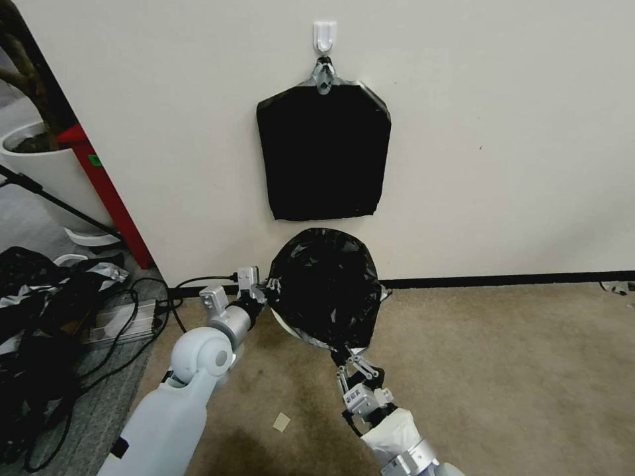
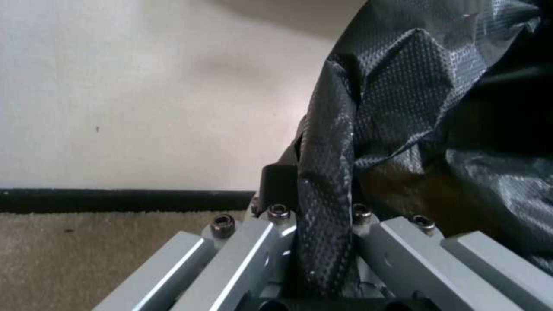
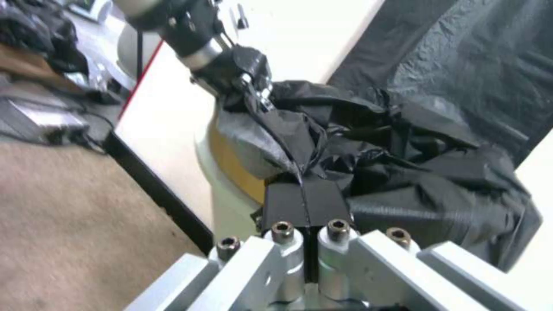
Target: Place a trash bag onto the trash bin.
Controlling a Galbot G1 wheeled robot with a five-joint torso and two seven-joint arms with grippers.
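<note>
Two grippers are seen clamped on the trash bag (image 1: 325,285), which is draped over the trash bin (image 3: 226,203) at the foot of the wall (image 1: 503,132). The left gripper (image 1: 270,285) is at the bag's left edge, jaws pinched on a twisted fold of film; in the left wrist view that fold (image 2: 325,207) is caught between the fingers. The right gripper (image 1: 349,360) is at the bag's near edge, jaws pressed together on a thin pleat of film, as shown in the right wrist view (image 3: 304,196). The bin is mostly covered; only its cream side shows below the bag's left part.

Directly above, a flat black pack (image 1: 323,153) is hung from a white hook (image 1: 324,34), its lower edge just above the bag. To the left, cables (image 1: 132,317), a black-and-silver jumble (image 1: 40,284), a red post (image 1: 106,192) & a white plant pot (image 1: 46,172) are crowded together. Carpet (image 1: 516,370) to the right is open. A paper scrap (image 1: 282,422) lies btw. the arms.
</note>
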